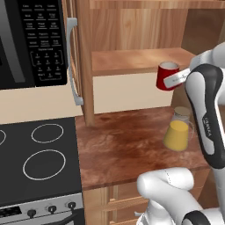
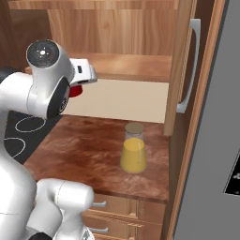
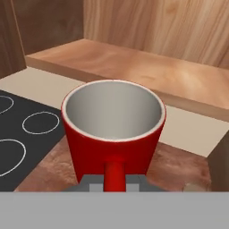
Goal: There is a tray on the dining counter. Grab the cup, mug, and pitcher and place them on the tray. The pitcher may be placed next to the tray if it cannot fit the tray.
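Now, mug (image 3: 112, 134): red, cylindrical, with a pale grey inside and a thin light rim; its handle points straight down toward the bottom edge of the hand view. It is upright and looks empty.
Mug place: centre of the hand view; upper right of the left base view (image 1: 167, 74), in the air in front of the shelf edge; in the right base view only a red sliver (image 2: 75, 91) shows at upper left, behind the arm's joint.
Claw (image 3: 115, 182): closed nearly all the way, clamped on the mug's handle at the bottom centre of the hand view, so the mug hangs clear of the tabletop.
Pitcher (image 1: 178, 130): clear glass, yellow-orange in its wide lower body, with a narrower clear neck and a brownish top. It stands upright at right of the left base view and at centre of the right base view (image 2: 133, 149), below the mug and apart from it.
Tabletop (image 1: 118, 145): reddish-brown wood grain, across the middle of the left base view, adjoining the stovetop.
Stovetop (image 1: 37, 158): black with white ring burners, lower left of the left base view.
Shelf (image 3: 134, 71): light wood, running across the upper half of the hand view, behind the mug.
Microwave (image 1: 30, 39): dark, with a keypad, upper left of the left base view.
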Motion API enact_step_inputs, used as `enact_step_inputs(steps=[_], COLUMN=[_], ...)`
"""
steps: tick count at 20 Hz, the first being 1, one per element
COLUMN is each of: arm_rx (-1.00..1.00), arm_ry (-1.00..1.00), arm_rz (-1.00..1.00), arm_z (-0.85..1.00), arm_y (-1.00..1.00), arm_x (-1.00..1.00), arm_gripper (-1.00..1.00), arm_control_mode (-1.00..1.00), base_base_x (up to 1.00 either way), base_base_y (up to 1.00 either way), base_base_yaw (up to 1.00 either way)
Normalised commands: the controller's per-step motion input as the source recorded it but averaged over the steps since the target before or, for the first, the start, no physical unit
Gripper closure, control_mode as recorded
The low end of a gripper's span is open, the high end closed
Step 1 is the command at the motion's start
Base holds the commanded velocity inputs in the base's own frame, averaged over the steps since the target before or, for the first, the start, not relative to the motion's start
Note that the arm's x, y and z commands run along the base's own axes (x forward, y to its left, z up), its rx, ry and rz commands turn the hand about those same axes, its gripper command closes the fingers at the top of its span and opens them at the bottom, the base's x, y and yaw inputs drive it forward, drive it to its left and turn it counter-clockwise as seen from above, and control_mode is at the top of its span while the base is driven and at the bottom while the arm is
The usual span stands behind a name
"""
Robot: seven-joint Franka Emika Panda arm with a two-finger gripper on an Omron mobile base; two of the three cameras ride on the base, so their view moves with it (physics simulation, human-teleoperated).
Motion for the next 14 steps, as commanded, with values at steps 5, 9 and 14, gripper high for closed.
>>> enact_step_inputs(steps=[5, 9, 14], arm_rx=[0.0, 0.0, 0.0], arm_ry=[0.07, 0.08, 0.08], arm_rz=[-0.06, -0.03, -0.01], arm_z=[-0.01, 0.0, 0.0], arm_y=[-0.02, -0.06, -0.1], arm_x=[-0.38, -0.42, -0.36], arm_gripper=[1.0, 1.0, 1.0], arm_control_mode=[-1.0, -1.0, -1.0], base_base_x=[0.0, 0.0, 0.0], base_base_y=[0.0, 0.0, 0.0], base_base_yaw=[0.0, 0.0, 0.0])
